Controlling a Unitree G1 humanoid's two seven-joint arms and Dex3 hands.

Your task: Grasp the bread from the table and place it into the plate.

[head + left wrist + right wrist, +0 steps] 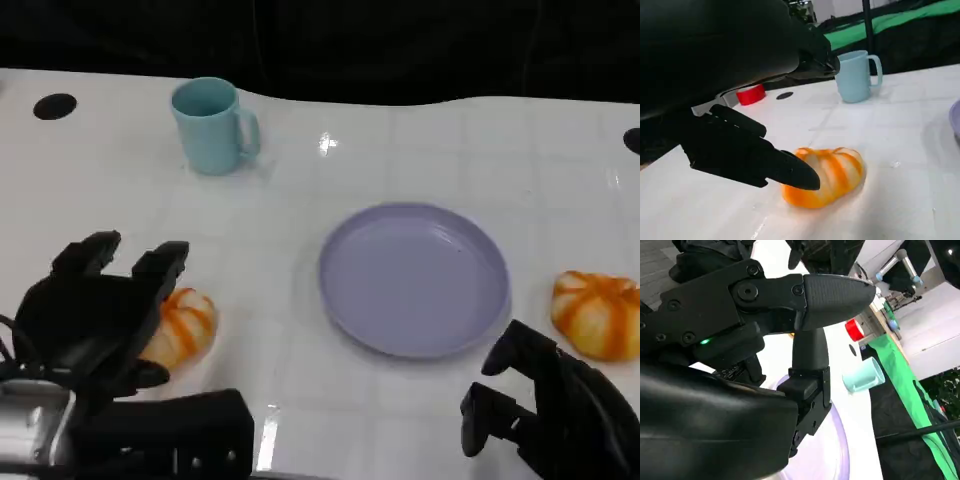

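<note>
While the left hand (95, 305) hangs low over the table (300, 150) at the near left, its fingers are spread and curved above a bread roll (180, 328), an orange piece with pale stripes that lies flat on the white top. From the head view the roll shows just past the fingers on their plate side, partly hidden under the hand. From the left wrist view one black finger (790, 172) reaches across the near end of the roll (827, 175); whether it touches the crust I cannot tell, and nothing is clasped, so the hand is open. The roll is on the table, well apart from the plate (345, 300), a lilac round dish with nothing on it, which sits mid-table between the two hands. A second roll (598, 313), the same orange with pale stripes, lies just beside the plate's rim on the right side, apart from it. The right hand (530, 405) is at the near right, just short of that second roll, with its fingers apart and holding nothing; its fingers (832, 292) are just short of the plate (837, 455). A pale blue mug (212, 125) stands upright at the far left of the table, its handle toward the plate, and a red object (750, 94) sits on the table near its edge in the left wrist view.
</note>
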